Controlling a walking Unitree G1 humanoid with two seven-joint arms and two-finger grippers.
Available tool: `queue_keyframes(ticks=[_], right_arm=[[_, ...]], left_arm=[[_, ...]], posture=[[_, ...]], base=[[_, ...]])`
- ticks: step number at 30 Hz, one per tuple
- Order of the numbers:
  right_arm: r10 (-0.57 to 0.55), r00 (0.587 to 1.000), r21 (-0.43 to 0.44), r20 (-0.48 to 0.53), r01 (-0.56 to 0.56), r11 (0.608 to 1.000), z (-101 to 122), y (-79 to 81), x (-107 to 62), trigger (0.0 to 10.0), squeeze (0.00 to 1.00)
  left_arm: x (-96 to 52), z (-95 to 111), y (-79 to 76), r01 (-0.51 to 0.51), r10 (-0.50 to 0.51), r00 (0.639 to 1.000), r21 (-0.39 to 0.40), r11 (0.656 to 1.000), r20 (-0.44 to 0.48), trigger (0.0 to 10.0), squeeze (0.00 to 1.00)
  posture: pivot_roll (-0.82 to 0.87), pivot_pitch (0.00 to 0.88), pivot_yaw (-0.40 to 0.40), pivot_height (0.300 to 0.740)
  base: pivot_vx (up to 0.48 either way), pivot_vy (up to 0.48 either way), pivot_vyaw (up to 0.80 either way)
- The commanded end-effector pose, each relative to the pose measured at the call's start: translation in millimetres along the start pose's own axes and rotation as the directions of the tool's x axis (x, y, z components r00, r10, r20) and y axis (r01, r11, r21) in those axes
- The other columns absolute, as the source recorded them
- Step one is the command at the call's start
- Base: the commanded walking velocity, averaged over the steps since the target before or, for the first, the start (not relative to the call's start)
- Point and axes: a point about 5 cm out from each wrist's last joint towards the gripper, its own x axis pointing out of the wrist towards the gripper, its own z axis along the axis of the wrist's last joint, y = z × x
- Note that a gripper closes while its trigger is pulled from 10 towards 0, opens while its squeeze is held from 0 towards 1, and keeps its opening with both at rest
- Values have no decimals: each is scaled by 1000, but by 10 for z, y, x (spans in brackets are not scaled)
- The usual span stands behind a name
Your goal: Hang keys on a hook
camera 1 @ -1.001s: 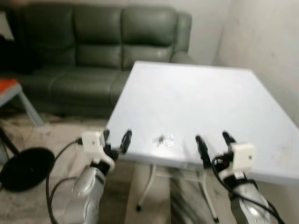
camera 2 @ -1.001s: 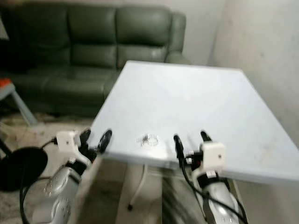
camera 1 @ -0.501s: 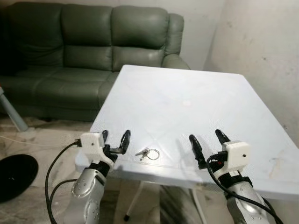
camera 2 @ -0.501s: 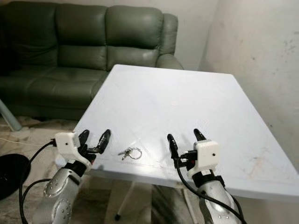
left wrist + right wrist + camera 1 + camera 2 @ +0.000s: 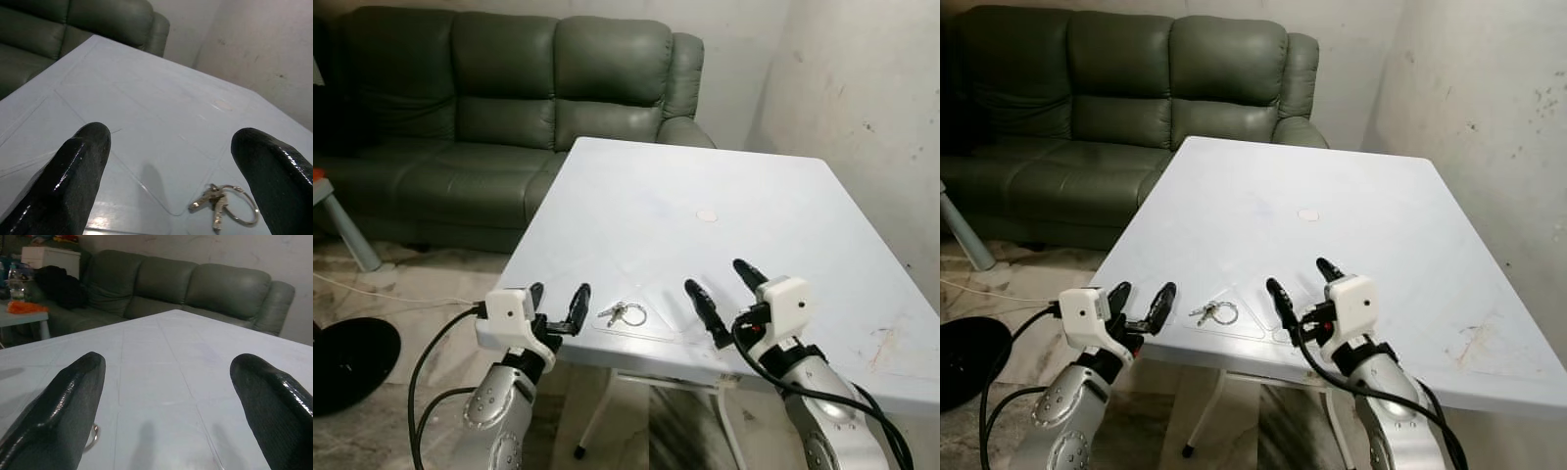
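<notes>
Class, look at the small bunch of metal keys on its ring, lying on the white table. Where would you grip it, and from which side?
Grip the small bunch of metal keys at its split ring, coming straight down from above. It lies flat near the front edge of the white table, so a sideways approach finds nothing to pinch. The open left gripper is probably nearest.

Silver arms, black-fingered pincers, cables

The table (image 5: 724, 215) is pale blue-white plastic with faint moulded lines and a brownish smear near its right edge. On it lie silver keys (image 5: 623, 313) on a silver ring. The sofa (image 5: 509, 88) is dark green leather. Both arms are silver, their fingers (image 5: 78, 171) glossy black. The wall (image 5: 862, 88) is off-white, speckled.
</notes>
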Motion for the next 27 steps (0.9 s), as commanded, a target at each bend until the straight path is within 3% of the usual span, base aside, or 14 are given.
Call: queue_keyframes(ticks=[1,9,27], right_arm=[[11,1000,5,3,-11,1000,21,-11,31,10000,0],[22,1000,16,10,-22,1000,9,44,34,10000,0],[4,1000,28,10,-4,1000,-1,39,-8,10000,0]], left_arm=[[0,36,-22,8,-8,1000,4,1000,8,10000,0],[23,58,-4,-6,7,1000,-7,1000,15,10000,0],[41,58,-19,-1,1,1000,-16,1000,13,10000,0]], posture=[[-33,8,-54,740],[-28,0,-60,740],[-37,0,-60,740]], base=[[0,0,0],[0,116,0],[0,439,0]])
